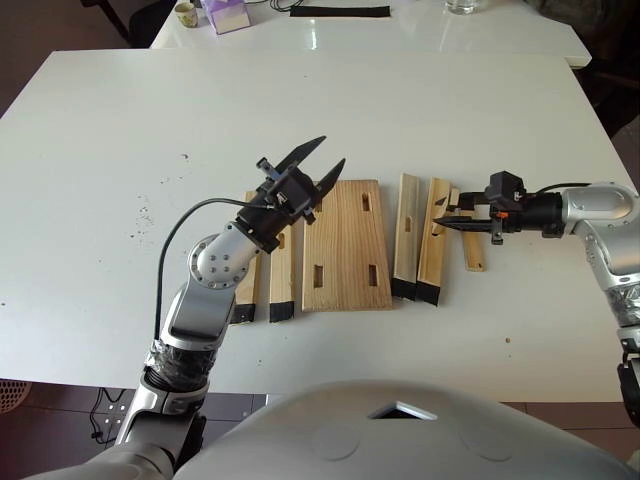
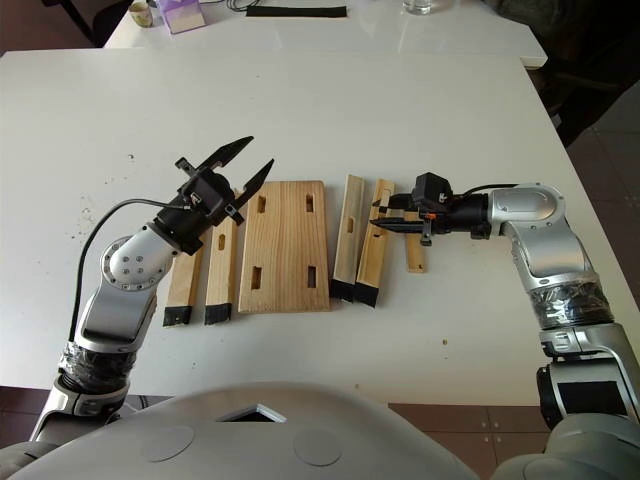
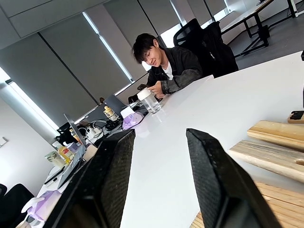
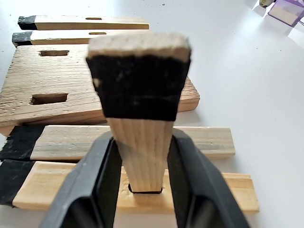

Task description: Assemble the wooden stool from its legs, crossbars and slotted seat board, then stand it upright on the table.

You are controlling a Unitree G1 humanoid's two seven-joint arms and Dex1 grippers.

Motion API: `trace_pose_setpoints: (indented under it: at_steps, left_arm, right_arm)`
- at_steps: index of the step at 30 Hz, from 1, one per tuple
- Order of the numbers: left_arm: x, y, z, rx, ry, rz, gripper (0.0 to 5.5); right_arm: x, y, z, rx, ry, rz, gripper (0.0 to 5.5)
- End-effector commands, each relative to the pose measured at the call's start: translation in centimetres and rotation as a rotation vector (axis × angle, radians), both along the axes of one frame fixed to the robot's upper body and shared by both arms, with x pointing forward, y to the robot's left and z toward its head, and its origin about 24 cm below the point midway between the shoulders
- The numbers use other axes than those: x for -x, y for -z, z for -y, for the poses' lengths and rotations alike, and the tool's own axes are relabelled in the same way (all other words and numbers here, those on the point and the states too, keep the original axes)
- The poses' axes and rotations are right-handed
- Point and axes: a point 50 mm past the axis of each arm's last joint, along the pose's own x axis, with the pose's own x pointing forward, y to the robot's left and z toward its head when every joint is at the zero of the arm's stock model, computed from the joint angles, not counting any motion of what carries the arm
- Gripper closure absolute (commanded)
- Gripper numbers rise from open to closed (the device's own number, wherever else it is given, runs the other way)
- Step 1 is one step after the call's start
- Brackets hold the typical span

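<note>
**Right claw clamped on a black-tipped piece, stool parts flat on the table**

The slotted seat board (image 1: 345,250) lies flat near the middle of the white table (image 1: 150,130), its four slots facing up. Just to its left lie two legs (image 2: 222,265) side by side, running near to far with their black ends toward the near edge. The left arm partly covers them. Just to the board's right lie two more legs (image 1: 407,235), placed the same way. A short crossbar (image 1: 473,255) rests flat on the table, right of those.

The right gripper (image 1: 447,224) reaches in from the right, low over the table, with its fingers pointing left. They are clamped on a black-tipped piece (image 4: 142,85) of wood. In the right wrist view this piece stands up between the fingers, black end on top. Its lower end meets the slot of the rightmost leg (image 4: 199,190) lying beneath it. How far it sits in the slot cannot be told.

The left gripper (image 1: 334,150) is raised above the table, over the far ends of the left legs and the board's far left corner. It points far and right, its two fingers are apart, and nothing is between them.

Beyond the far edge stands a second table (image 1: 480,35) with a purple box (image 1: 228,15) on it
</note>
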Motion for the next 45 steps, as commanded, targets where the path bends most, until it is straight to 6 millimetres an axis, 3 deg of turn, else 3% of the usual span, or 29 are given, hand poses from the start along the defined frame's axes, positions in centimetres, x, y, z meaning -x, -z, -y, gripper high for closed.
trace_pose_setpoints:
  at_steps: [1,8,11,16,20,22,24,28,30,36,45]
  left_arm:
    - [-0.1,0.0,-0.1,-0.02,0.016,-0.013,3.5]
    - [-0.1,0.2,0.1,-0.022,0.017,-0.021,3.5]
    - [-0.2,0.3,-0.1,-0.025,0.011,-0.023,3.5]
    - [-0.1,0.3,-0.4,-0.022,-0.018,-0.021,3.5]
    - [0.3,0.4,-0.8,-0.013,-0.06,-0.019,3.5]
    - [0.6,0.5,-1.1,-0.003,-0.095,-0.02,3.5]
    - [1.0,0.6,-1.4,0.002,-0.123,-0.024,3.5]
    - [1.6,0.8,-2.3,-0.005,-0.171,-0.038,3.5]
    - [1.7,0.9,-2.5,-0.013,-0.181,-0.044,3.5]
    - [1.2,0.6,-2.0,-0.028,-0.133,-0.033,3.5]
    - [0.9,0.5,-1.6,-0.038,-0.093,-0.028,3.5]
  right_arm:
    - [3.3,6.1,1.1,0.08,0.084,-0.312,4.2]
    - [2.5,6.2,1.5,0.056,0.188,-0.279,2.98]
    - [2.4,5.6,1.3,0.039,0.196,-0.239,2.94]
    - [2.5,1.4,1.3,0.002,0.188,-0.094,2.94]
    - [3.3,-2.0,1.9,0.084,0.175,0.065,2.94]
    - [4.4,-3.9,1.8,0.052,0.228,0.126,2.94]
    - [6.0,-4.5,1.5,0.033,0.31,0.143,2.94]
    - [11.6,-2.0,-1.3,0.013,0.468,-0.036,2.5]
    - [13.4,-0.9,-3.1,-0.029,0.563,-0.124,2.25]
    - [12.8,0.7,-5.1,-0.042,0.84,-0.167,2.2]
    - [12.1,2.7,-6.2,0.001,0.993,-0.182,2.2]
